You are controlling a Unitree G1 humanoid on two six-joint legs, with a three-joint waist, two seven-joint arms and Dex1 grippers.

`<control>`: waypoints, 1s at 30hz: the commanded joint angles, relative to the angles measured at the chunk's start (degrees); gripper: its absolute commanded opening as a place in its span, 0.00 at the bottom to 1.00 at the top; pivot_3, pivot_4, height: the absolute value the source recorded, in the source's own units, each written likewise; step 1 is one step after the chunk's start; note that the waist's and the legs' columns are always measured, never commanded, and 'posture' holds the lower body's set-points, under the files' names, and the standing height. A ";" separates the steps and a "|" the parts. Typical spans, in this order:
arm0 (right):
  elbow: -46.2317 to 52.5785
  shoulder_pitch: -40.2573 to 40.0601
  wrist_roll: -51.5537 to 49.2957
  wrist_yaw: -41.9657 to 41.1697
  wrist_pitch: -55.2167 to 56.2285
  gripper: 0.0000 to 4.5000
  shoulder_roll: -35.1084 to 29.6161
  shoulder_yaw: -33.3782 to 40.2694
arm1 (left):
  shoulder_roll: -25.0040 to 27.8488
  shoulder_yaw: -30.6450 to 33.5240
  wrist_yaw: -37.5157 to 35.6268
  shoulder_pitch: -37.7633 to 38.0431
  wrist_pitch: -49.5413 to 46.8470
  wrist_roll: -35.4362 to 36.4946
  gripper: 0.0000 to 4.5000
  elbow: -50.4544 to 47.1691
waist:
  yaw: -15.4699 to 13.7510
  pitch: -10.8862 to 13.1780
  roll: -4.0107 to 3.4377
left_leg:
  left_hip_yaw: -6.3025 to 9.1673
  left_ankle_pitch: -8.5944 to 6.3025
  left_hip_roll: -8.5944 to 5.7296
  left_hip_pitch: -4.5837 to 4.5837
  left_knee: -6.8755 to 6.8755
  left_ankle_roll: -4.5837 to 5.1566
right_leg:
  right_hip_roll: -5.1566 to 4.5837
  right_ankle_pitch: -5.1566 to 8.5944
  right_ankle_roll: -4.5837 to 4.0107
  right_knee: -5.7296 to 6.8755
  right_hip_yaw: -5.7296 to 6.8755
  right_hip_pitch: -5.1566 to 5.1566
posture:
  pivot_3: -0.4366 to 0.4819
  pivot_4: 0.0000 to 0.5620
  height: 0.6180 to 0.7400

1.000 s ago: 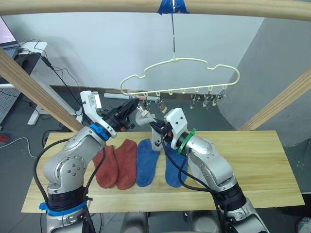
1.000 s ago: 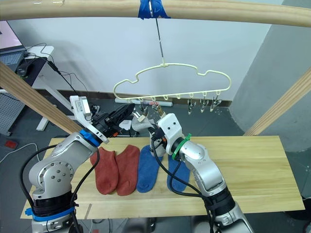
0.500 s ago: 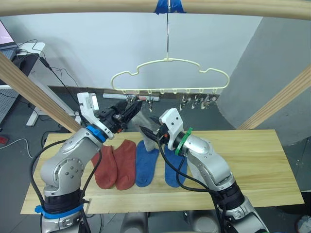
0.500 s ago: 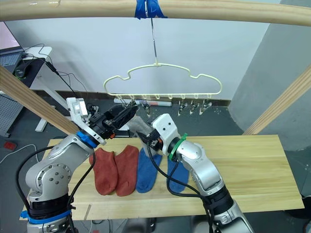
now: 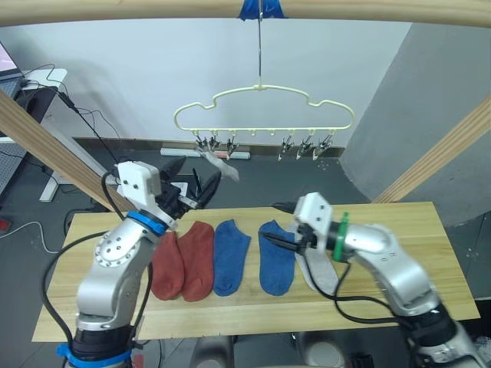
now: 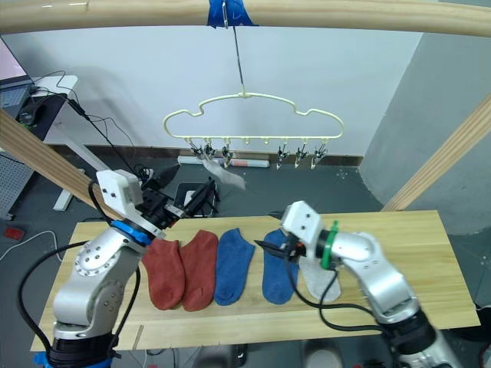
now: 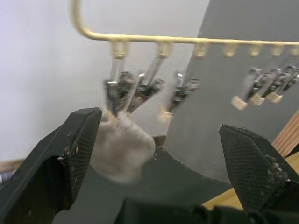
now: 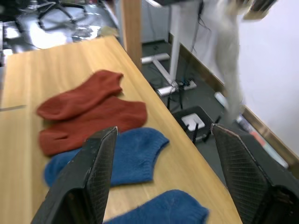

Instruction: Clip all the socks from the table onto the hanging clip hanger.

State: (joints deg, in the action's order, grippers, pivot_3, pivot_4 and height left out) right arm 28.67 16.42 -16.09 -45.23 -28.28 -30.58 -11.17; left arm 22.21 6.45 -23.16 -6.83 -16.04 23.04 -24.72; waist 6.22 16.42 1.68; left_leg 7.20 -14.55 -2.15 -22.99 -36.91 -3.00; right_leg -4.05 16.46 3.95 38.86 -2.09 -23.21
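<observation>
The cream clip hanger point(image 5: 261, 106) hangs from the pole on its hook. One light grey sock point(image 5: 219, 164) dangles from a clip at its left end, and the left wrist view shows that grey sock point(image 7: 122, 150) caught in the clips. My left gripper point(image 5: 189, 184) stands open just below it, holding nothing. On the table point(image 5: 399, 230) lie two rust-red socks point(image 5: 182, 261), two blue socks point(image 5: 231, 254) and another grey sock point(image 5: 321, 270). My right gripper point(image 5: 278, 225) is open and empty, over the right blue sock point(image 5: 277, 259).
A thick wooden pole point(image 5: 153, 9) with blue tape crosses overhead, and slanted poles point(image 5: 54, 142) frame both sides. Several free metal clips point(image 5: 305, 146) hang at the hanger's right end. The table's right end is bare wood.
Both grippers opened and let go. The grey sock now hangs from the hanger by its clip. My right arm moved off to the right; my left gripper drew back a little.
</observation>
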 commanded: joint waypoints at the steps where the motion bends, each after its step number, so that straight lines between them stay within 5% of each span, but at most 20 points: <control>1: 4.72 1.59 -7.22 -2.85 -3.86 0.74 -3.34 6.92 | -2.42 -1.58 1.20 0.21 4.31 -2.32 0.99 -2.07 | 0.02 0.01 0.01 | -0.04 0.00 0.00 0.01 0.01 0.00 | 0.01 0.00 0.00 0.00 0.00 0.00 | 0.24 0.51 1.00; 8: 7.36 4.15 -12.99 -1.57 -9.42 0.74 -7.64 12.71 | -5.47 -4.32 1.79 0.47 7.03 -5.49 0.59 -0.84 | 0.09 0.03 0.05 | -0.36 0.01 -0.03 0.01 -0.01 0.03 | 0.06 -0.03 0.03 0.01 -0.04 0.01 | 0.22 0.51 1.00; 30: 9.16 3.90 -17.70 1.95 -12.13 0.74 -11.36 16.72 | -11.72 -5.21 6.62 -6.69 13.58 -12.08 0.59 12.28 | 0.34 0.06 0.10 | -0.66 -0.03 -0.04 0.01 -0.06 0.11 | 0.03 -0.07 0.11 -0.03 -0.22 0.00 | 0.16 0.51 1.00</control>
State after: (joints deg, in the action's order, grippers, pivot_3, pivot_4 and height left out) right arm 35.28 20.05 -32.80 -43.63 -40.65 -41.49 3.62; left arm 10.83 0.98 -16.71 -12.81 -4.15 11.25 -11.93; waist 6.56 16.48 1.78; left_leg 6.54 -14.58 -2.19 -22.98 -36.97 -2.88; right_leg -4.02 16.39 4.06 38.83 -2.31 -23.22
